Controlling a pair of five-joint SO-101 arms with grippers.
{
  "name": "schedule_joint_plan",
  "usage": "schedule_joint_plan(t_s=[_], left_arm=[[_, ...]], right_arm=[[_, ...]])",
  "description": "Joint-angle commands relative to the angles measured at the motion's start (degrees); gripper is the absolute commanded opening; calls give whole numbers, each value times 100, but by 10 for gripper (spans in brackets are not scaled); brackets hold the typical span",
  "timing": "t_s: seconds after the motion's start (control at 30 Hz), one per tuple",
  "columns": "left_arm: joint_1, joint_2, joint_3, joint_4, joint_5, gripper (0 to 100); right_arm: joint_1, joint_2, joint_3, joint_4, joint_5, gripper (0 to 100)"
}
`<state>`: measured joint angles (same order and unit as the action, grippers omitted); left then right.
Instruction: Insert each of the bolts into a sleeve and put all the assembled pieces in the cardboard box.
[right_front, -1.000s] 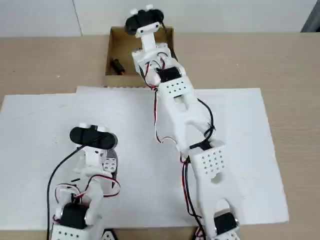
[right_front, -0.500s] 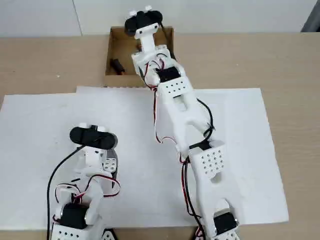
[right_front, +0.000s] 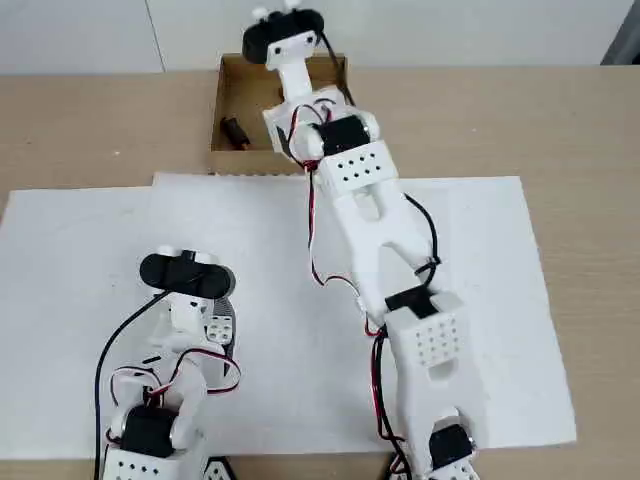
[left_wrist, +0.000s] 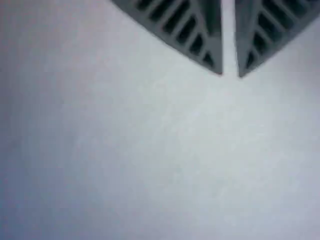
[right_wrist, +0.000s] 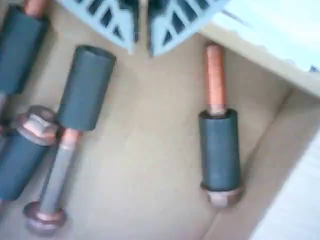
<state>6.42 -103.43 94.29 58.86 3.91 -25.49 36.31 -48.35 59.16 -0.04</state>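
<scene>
The cardboard box (right_front: 250, 88) stands at the table's far edge, with one dark assembled piece (right_front: 235, 131) visible inside. My right arm (right_front: 350, 170) stretches over the box. In the right wrist view my right gripper (right_wrist: 141, 50) hangs shut and empty just above the box floor (right_wrist: 150, 150). Beneath it lie several bolts in dark sleeves: one (right_wrist: 219, 150) by the box wall, another (right_wrist: 85, 95) with its copper bolt sticking far out. My left gripper (left_wrist: 229, 74) is shut on nothing over the white paper, at the near left (right_front: 220, 325).
A large white paper sheet (right_front: 100, 250) covers the middle of the wooden table (right_front: 580, 120). The box wall (right_wrist: 280, 110) rises close beside the nearest assembled piece. Two more sleeved bolts (right_wrist: 20, 45) lie at the box's other side.
My right arm has pushed a little farther over the box, and its elbow has swung slightly right. The left arm has stayed still.
</scene>
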Motion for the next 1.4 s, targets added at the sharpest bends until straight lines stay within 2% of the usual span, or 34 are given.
schedule_joint_plan(t_s=[0.0,0.43,0.77,0.97,1.2,1.37], left_arm=[[-18,-70,-31,-26,-9,5],[-9,-70,-31,-26,-18,5],[-9,-70,-31,-26,-18,5],[-9,-70,-31,-26,-18,5],[-9,-70,-31,-26,-18,5],[-9,-70,-31,-26,-18,5]], right_arm=[[13,-936,-299,558,18,2],[40,-2730,-299,2343,9,2],[769,-3626,-299,3143,-9,2],[1174,-4101,-176,3662,-747,2],[1182,-5385,1292,3662,-826,2],[1437,-6387,2998,3354,-897,3]])
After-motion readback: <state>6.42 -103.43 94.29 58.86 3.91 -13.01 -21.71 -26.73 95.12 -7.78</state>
